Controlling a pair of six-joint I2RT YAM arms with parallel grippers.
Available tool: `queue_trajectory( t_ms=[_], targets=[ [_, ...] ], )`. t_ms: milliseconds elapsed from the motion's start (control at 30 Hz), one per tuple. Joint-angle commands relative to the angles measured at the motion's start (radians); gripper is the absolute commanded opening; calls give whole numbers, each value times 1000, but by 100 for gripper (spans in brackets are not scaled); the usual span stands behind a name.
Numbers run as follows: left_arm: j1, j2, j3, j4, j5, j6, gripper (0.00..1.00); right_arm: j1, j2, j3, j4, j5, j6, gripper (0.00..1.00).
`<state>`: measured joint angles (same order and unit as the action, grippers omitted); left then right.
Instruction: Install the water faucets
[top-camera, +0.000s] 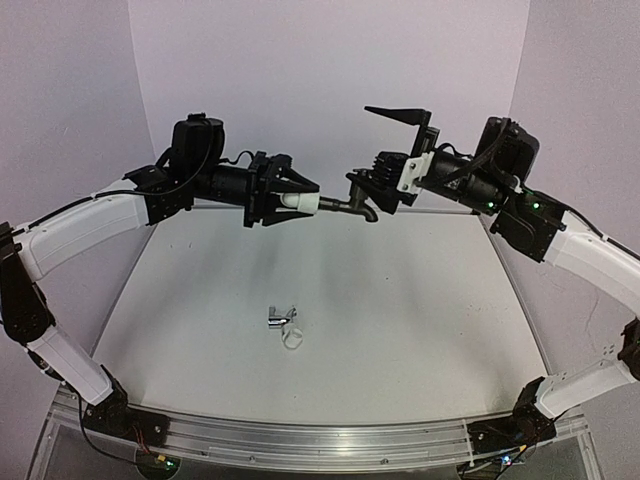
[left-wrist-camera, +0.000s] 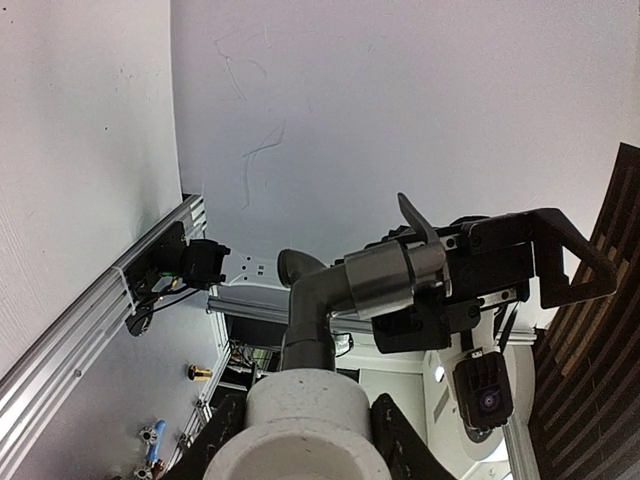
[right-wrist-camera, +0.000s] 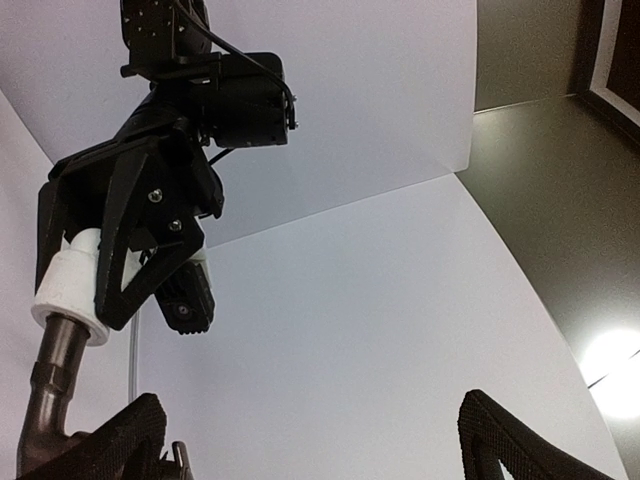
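Pinching white fitting (top-camera: 299, 204) with black faucet (top-camera: 352, 207), left pincer (top-camera: 310, 198); right pincer (top-camera: 362, 145) spread; chrome faucet (top-camera: 278, 317), ring (top-camera: 294, 340) on table (top-camera: 420, 300).

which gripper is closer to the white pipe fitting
Left. The left gripper is clamped on the white pipe fitting; the right gripper hangs open at the black faucet on its far end.

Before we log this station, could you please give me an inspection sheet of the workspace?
Surface: white tabletop, aluminium rail along its near edge.
Job's things: black faucet held in the air, joined to the white fitting; chrome faucet lying on the tabletop.
Clutter: small white ring beside the chrome faucet.
Grippers: left gripper shut on the white fitting; right gripper wide open beside the black faucet.
Cables: black cable looped at the left wrist.
Surroundings: plain pale backdrop walls.
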<state>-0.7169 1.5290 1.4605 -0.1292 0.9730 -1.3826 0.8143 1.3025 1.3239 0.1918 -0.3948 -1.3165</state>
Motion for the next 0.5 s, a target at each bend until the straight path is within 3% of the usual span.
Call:
queue_trajectory(
  t_ms=[0, 267, 467],
  targets=[
    [-8, -88, 79, 64, 95, 48, 0, -35, 24, 10, -50, 30, 38, 98],
    [-7, -101, 80, 54, 98, 47, 0, -41, 40, 37, -100, 15, 77, 98],
    [6, -62, 54, 190, 47, -101, 0, -40, -65, 8, -161, -196, 20, 98]
  ],
)
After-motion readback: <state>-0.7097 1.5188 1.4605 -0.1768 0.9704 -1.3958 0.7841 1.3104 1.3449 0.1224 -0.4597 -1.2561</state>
